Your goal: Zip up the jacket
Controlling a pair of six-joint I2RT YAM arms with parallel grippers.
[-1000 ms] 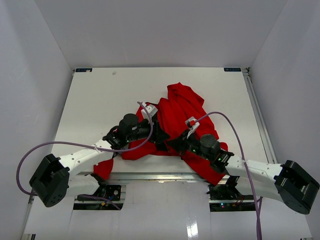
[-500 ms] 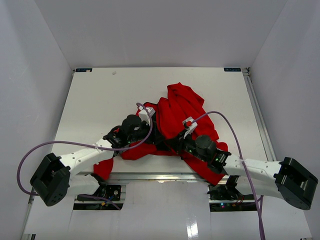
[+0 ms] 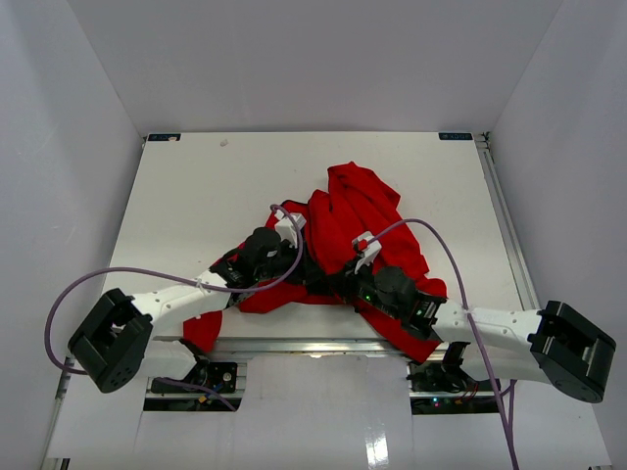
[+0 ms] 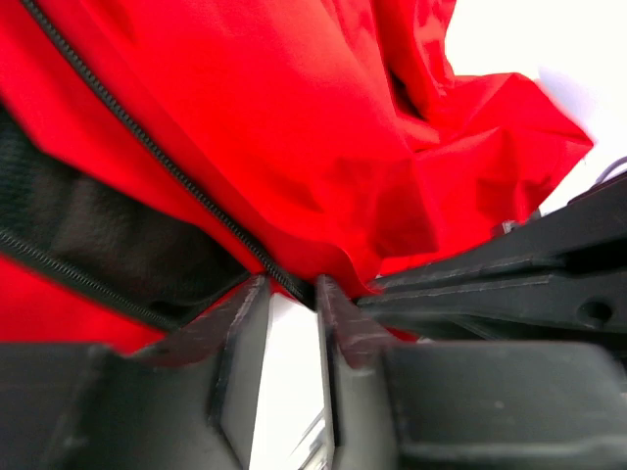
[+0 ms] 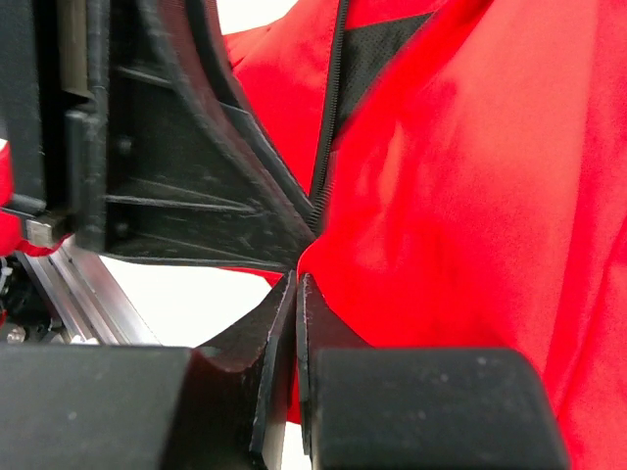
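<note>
The left arm is lying low over the surface [image 3: 196, 196], angling from its base at the near left toward the middle, with its wrist pointing right into the near part of the jacket [image 3: 358, 211]. The left gripper [image 4: 292, 287] is holding its jaws slightly apart. The lower end of the dark zipper [image 4: 147, 147] is sitting right at their tips, unclamped. The right arm is mirroring this from the near right, wrist pointing left. The right gripper [image 5: 297, 279] is pinching the jacket's red edge, jaws pressed together, just beside the left one. The jacket is lying crumpled mid-surface, spreading to the near edge. Two blue labels [image 3: 165, 137] are sitting at the far corners, their writing too small to read.
</note>
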